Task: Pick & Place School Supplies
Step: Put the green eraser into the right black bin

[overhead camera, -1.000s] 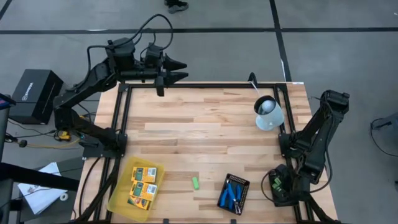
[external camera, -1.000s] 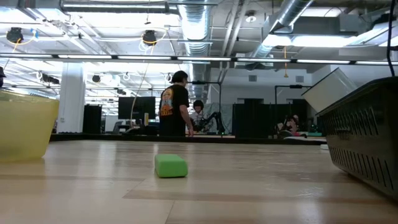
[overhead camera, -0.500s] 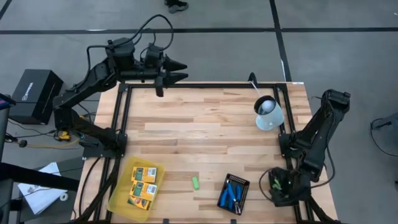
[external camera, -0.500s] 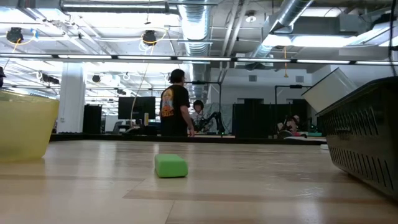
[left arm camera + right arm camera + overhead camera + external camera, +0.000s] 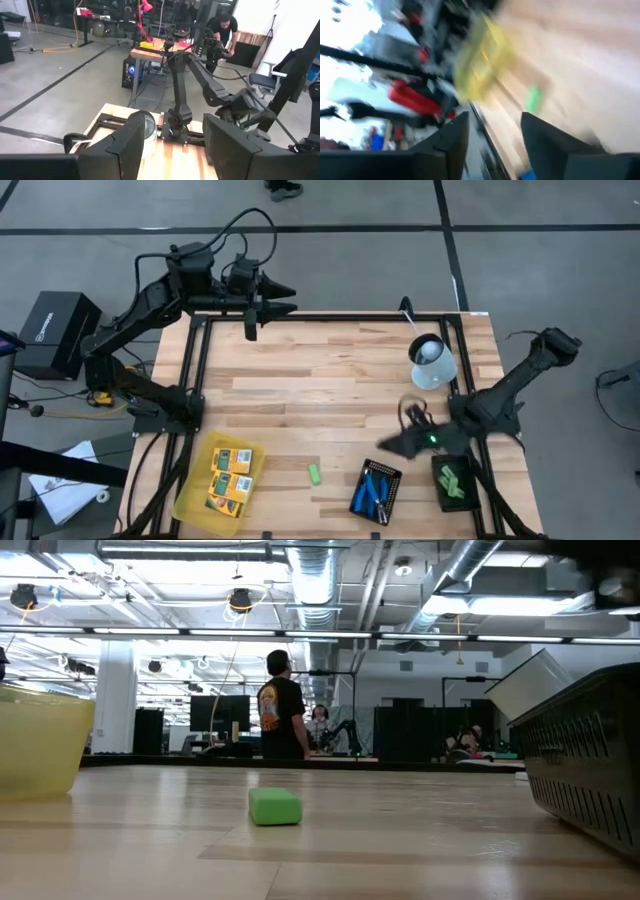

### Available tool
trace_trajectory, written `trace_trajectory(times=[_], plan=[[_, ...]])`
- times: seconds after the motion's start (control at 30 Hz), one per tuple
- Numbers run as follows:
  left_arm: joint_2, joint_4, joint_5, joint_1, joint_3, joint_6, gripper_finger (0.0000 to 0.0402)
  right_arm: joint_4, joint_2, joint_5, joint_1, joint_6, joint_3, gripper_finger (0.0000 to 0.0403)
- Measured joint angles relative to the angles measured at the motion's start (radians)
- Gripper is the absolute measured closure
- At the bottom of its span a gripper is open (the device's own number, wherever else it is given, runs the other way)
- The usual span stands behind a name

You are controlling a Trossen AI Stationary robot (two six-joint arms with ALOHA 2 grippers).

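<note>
A wooden tabletop [image 5: 320, 395] carries a yellow tray [image 5: 196, 498] at its near left, a green block [image 5: 314, 473] beside it, two black trays [image 5: 376, 490] rightward, and a clear cup [image 5: 433, 362].

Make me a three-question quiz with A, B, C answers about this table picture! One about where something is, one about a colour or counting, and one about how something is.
1. Where do the blue-handled tools lie?
A. In the yellow tray
B. In a black ribbed tray
C. On bare wood

2. How many green blocks lie loose on the bare table?
A. One
B. Three
C. None

3. How are the left gripper fingers?
A. Holding a pack
B. Apart, holding nothing
C. Holding a green block

Answers:
1 B, the high view shows them inside the black ribbed tray.
2 A, a single block sits between the yellow tray and that black one.
3 B, the left wrist view shows only a gap between them.
</note>
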Motion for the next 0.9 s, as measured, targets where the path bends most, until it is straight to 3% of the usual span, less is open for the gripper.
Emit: trace_trajectory(times=[0.33,0.67,0.9], plan=[[-0.004,-0.014,-0.001,-0.001,0.0,0.0,0.0209,0.607,0.101,-0.009,-0.352,-0.543,0.001,0.0325],[-0.003,-0.094,-0.039,-0.007,0.0,0.008,0.0227,1.097,0.285,-0.315,-0.562,-0.632,0.022,0.0342],[0.022,-0.091,-0.073,-0.005,0.0,0.079,0.0253,1.127,0.356,-0.398,-0.628,-0.71,0.147,0.0342]])
